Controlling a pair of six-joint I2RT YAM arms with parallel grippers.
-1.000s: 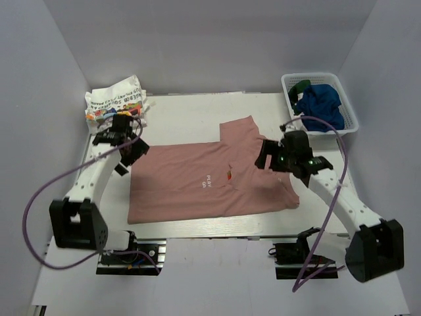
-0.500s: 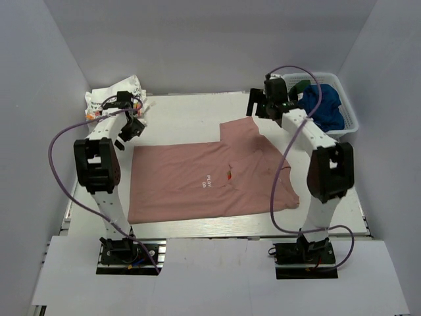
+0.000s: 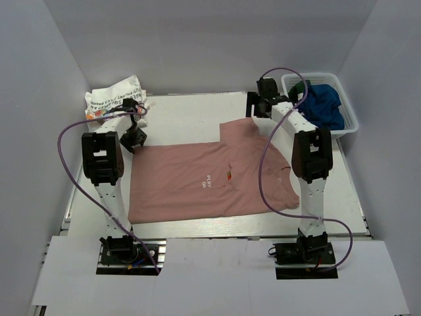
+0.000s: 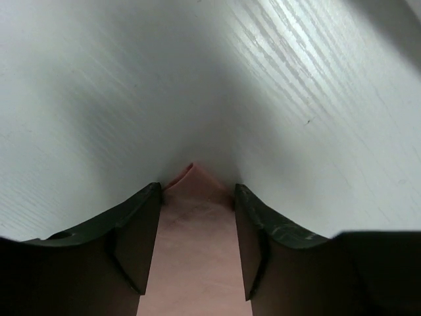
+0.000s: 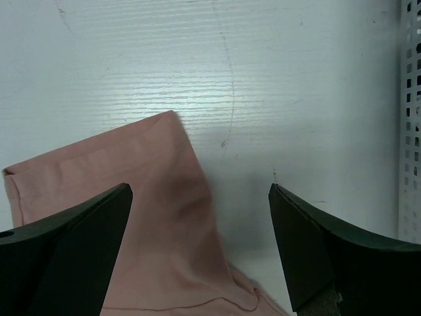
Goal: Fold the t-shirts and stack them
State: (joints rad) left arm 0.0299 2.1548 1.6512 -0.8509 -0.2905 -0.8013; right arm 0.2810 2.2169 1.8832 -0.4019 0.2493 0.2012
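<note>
Moved since a second ago: both arms have come down, the right one swinging from over the pink t-shirt (image 3: 204,181) out to its far edge. The shirt itself lies as before, spread flat on the tabletop (image 3: 191,108).
Left end effector (image 4: 196,192): down at the shirt's far-left corner, jaws drawn in from wide. The pink corner lies between the fingers and its tip pokes just beyond them. From the wrist view I cannot tell whether the pads already bite the cloth.
Right end effector (image 5: 199,189): jaws fully spread and holding nothing. It hangs above the sleeve's far corner, which sits below it and a little to its left.
Other shirts: white printed t-shirts (image 3: 115,99) lie just beyond the left end effector. A blue t-shirt (image 3: 322,105) sits in the mesh basket (image 3: 352,125), off to the right of the right end effector.
Step in hand: I judge this to be the pick-up of the two far corners, ready to draw that edge toward me for the first fold.
Doing it well: I would finish the left pinch with both layers caught. Then I would shift the right end effector until the sleeve corner is centred under it, lower it and close. Both corners should lift together, level, with the edge between them taut.
Risk: a shallow bite on that soft corner could slip out mid-lift.
</note>
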